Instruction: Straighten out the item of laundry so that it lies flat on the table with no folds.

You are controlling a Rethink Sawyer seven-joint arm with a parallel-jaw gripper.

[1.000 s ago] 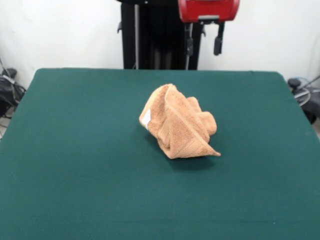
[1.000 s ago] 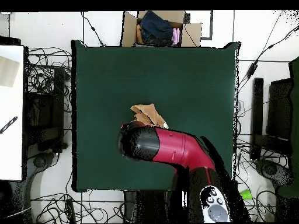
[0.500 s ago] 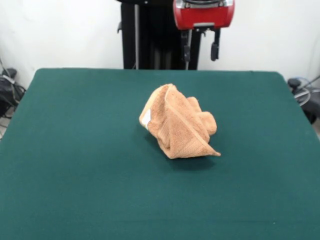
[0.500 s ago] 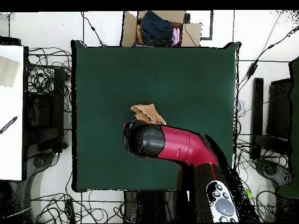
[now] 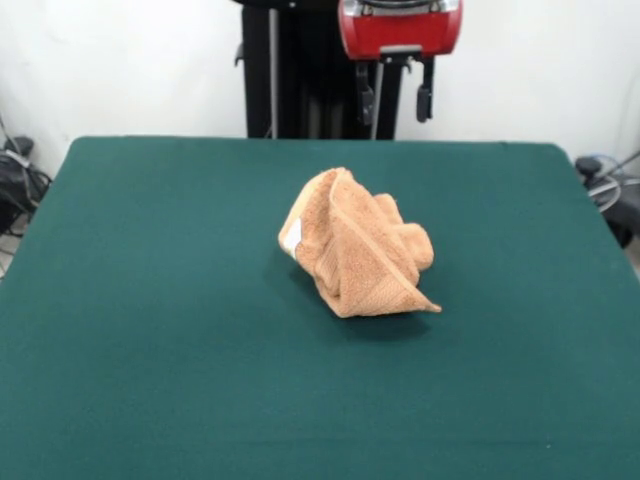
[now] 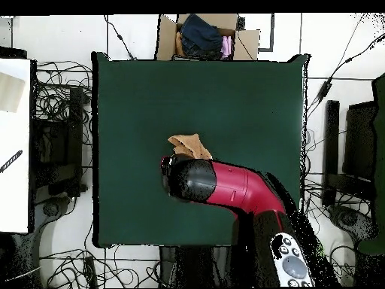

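On the green table, a crumpled towel; fingers spread apart, empty, above.

Hand a little further leftward in the front view (fingers apart), at about the same height

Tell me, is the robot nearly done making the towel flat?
Not yet. Nothing looks done: the towel sits in a crumpled heap with folds in the middle of the green table. Nothing is in hand either: the tool hangs open and empty, high above the middle of the table. All the flattening is left: grabbing an edge and spreading the towel out.
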